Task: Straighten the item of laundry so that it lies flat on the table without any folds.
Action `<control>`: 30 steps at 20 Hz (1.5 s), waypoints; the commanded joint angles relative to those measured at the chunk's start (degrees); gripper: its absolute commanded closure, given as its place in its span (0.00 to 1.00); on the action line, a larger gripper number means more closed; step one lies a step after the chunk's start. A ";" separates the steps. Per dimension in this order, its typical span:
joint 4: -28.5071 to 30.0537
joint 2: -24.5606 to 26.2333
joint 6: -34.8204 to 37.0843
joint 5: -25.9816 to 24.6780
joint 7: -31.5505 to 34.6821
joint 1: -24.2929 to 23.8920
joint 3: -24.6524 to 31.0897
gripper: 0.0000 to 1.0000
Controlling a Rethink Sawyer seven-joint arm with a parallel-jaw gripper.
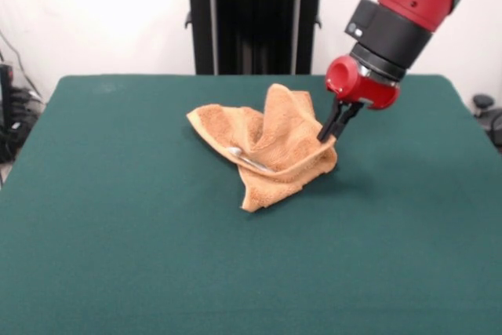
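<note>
The hand (328, 136) pinches the crumpled hand towel's (271, 151) right edge at frame centre, apparently to drag it flat across the tabletop (118, 233).

Rumpled towel (271, 151) mid-table (118, 256), seemingly open felt all around

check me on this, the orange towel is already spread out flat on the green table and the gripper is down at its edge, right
Not quite. In the front view the towel is not flat: it sits crumpled, with folds and one part peaked up. The rest holds: it is on the green table, and the gripper is down at its edge.
</note>
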 commanded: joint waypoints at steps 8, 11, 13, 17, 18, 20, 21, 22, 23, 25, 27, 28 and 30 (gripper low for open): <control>6.18 -8.47 -11.29 -2.55 7.67 -3.93 13.83 1.00; 9.18 -11.85 -16.56 -2.81 10.02 -6.71 17.07 1.00; 10.07 -12.04 -20.20 -3.26 11.53 -7.62 17.96 1.00; 10.56 -9.34 -30.24 -3.07 15.21 -8.40 18.67 1.00; 10.53 -8.95 -31.18 -2.62 15.50 -8.43 18.80 1.00; 10.53 -8.30 -31.89 -1.36 15.64 -8.51 19.01 1.00; 10.61 -8.25 -31.73 -1.07 15.51 -8.69 19.35 1.00; 10.58 -8.08 -31.77 -0.97 15.10 -8.81 19.53 1.00; 10.56 -7.91 -31.80 -0.87 14.69 -8.93 19.71 1.00; 10.57 -7.53 -31.35 -0.42 14.15 -8.98 19.92 1.00; 10.55 -7.34 -30.41 -0.47 13.27 -9.07 20.05 1.00; 10.62 -7.44 -30.10 -0.59 12.96 -9.11 20.10 1.00; 10.66 -7.62 -30.02 -0.65 12.76 -9.29 20.34 1.00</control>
